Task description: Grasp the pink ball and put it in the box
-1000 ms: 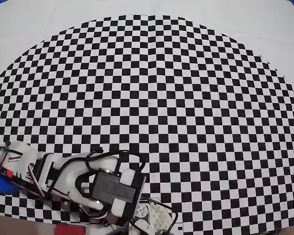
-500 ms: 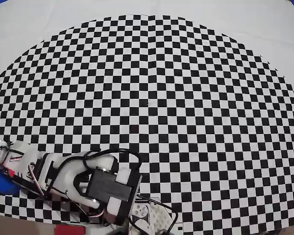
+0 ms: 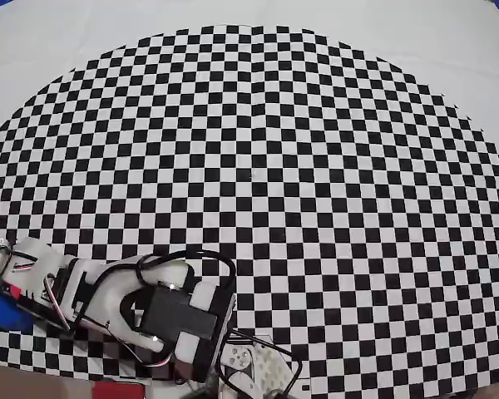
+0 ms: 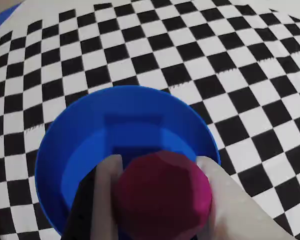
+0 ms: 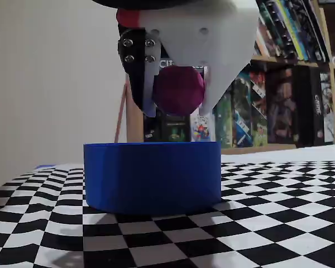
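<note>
Just above the round blue box (image 5: 152,177), the gripper (image 5: 177,106) is clamped on the pink ball (image 5: 178,89), one finger pressed against each side of it. In the wrist view the ball (image 4: 162,195) hangs over the box's open mouth (image 4: 75,150), clear of the floor inside, and no other thing shows in the part of the box that can be seen. The ball is dull magenta and faceted rather than smooth; the box is a low, straight-walled cylinder of plain matte blue. The fingers (image 4: 107,172) are pale, with a dark part beside the left one. Under the box lies a black-and-white checkered cloth (image 5: 279,223), which the overhead view shows as a wide rounded patch (image 3: 258,166) on a pale surface, with the arm (image 3: 150,303) folded at the lower left. Behind, a light wall (image 5: 50,84) stands beside a shelf of books (image 5: 285,95).
</note>
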Robot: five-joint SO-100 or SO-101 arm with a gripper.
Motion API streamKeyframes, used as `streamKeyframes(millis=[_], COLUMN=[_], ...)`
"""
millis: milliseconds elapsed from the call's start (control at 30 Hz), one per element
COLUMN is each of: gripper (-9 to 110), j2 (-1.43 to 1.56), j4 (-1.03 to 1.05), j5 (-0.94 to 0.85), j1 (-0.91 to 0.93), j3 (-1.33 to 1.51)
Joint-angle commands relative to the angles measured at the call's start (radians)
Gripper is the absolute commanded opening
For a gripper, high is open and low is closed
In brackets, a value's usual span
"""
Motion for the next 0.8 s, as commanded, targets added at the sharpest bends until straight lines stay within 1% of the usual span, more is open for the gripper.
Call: streamKeyframes(millis=[0,300,333,367,400,467,533,767], gripper=[0,1,2,7,18,30,31,31], j2=[0.006,0.005,0.005,0.003,0.002,0.002,0.005,0.011], j4=[-0.020,-0.020,-0.020,-0.020,-0.020,-0.020,-0.020,-0.021], j5=[0.006,-0.002,-0.002,0.002,-0.005,0.000,0.002,-0.005], j1=[-0.003,-0.005,-0.005,-0.005,-0.005,-0.005,-0.006,-0.006], j3=[-0.043,-0.041,-0.043,-0.043,-0.043,-0.043,-0.043,-0.044])
